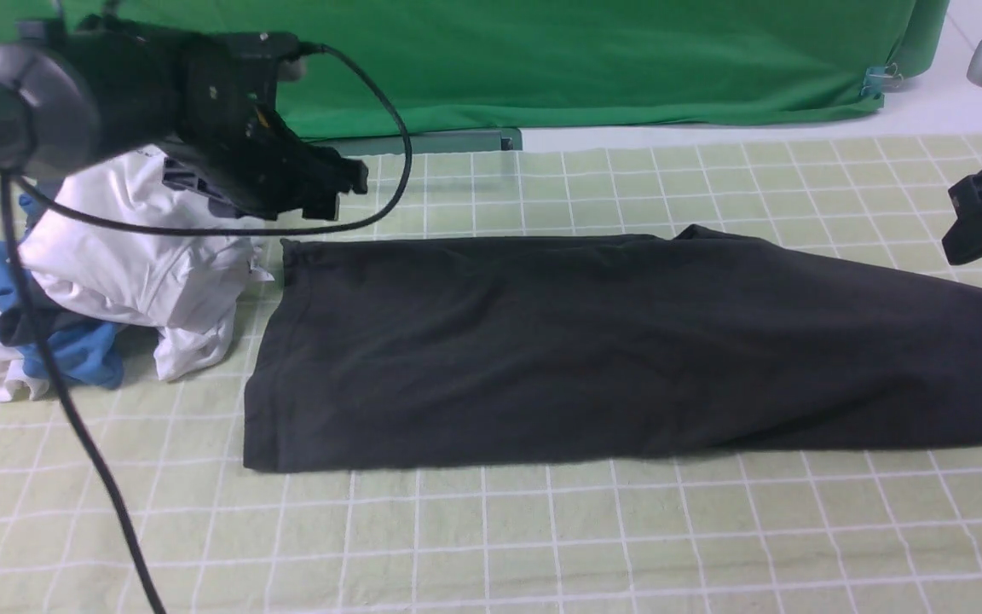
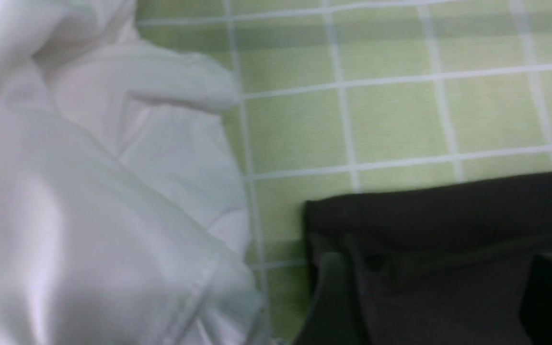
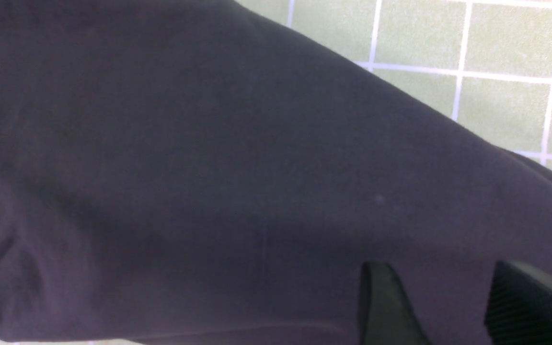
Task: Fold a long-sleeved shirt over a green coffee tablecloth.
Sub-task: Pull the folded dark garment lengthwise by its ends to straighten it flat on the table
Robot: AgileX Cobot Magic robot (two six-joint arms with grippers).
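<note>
Item under inspection: the black long-sleeved shirt (image 1: 593,350). It lies flat on the checked green tablecloth (image 1: 542,546) as a long band running across the table. Its square hem end is near the heap of white and blue garments (image 1: 141,264), and its other end passes out of the front view on the robot's right. No logo or collar is visible from any camera.

Left gripper (image 1: 346,183): it hangs over the far hem corner. In the wrist view its fingers (image 2: 328,297) stand apart with nothing between them. Right gripper (image 1: 981,217): it sits above the far edge of the band at the right. Its fingers (image 3: 381,306) are likewise spread and empty, and they do not touch the cloth.

Handling assessment: the fabric looks soft, limp and light, and it appears to lie in more than one layer. It will probably sag and drag when lifted, and a shallow pinch may take only the top layer.

Recommended holds: the two hem corners, or both ends of one long edge, pinched through the full thickness at the seam.

Hazard: the left gripper works just beside the white garments and could snag them.
</note>
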